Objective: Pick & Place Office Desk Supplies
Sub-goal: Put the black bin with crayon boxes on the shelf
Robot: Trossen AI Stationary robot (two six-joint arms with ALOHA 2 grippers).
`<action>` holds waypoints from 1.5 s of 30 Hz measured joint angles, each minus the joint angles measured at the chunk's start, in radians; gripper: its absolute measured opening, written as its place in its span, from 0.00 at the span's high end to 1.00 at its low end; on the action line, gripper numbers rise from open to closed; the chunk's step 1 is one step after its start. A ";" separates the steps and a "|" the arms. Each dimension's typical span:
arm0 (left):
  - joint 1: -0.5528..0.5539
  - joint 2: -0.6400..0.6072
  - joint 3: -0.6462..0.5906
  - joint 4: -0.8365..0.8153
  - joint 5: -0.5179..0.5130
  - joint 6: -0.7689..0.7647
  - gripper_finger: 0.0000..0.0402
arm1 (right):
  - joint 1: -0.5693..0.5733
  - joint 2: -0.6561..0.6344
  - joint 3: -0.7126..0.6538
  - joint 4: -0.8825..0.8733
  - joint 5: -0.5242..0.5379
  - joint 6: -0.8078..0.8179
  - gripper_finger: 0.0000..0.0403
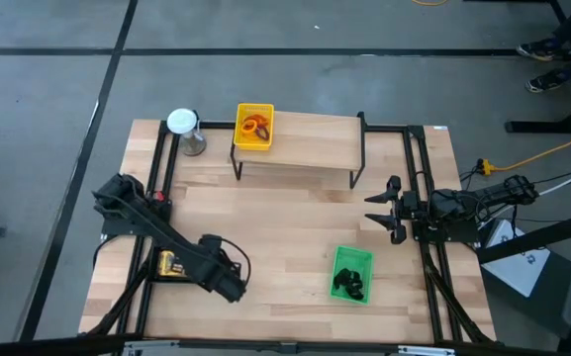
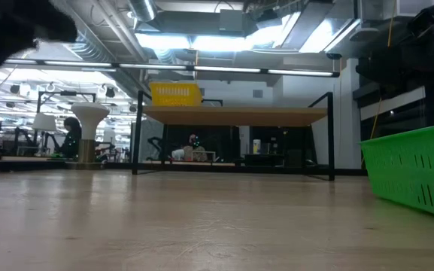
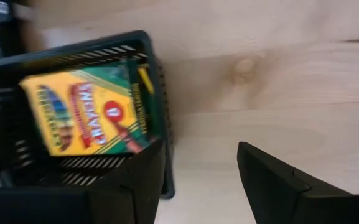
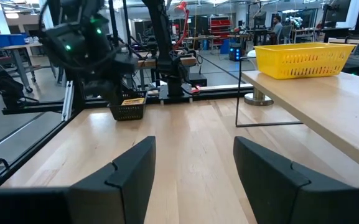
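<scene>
Black tray [image 3: 73, 168] cut off by frame; crayon box [image 3: 86, 112] blurred, print partly readable.

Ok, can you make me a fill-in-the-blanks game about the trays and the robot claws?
1. The yellow printed crayon box lies inside the ____ plastic tray.
2. The yellow plastic tray sits on a raised wooden ____.
3. The small black clips lie in the ____ plastic tray.
4. The right claw has its fingers ____, holding nothing.

Missing words: black, shelf, green, open
</scene>
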 joint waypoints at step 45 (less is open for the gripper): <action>-0.012 -0.202 -0.364 0.316 0.001 -0.044 0.75 | 0.000 0.000 0.000 0.000 0.000 0.000 0.46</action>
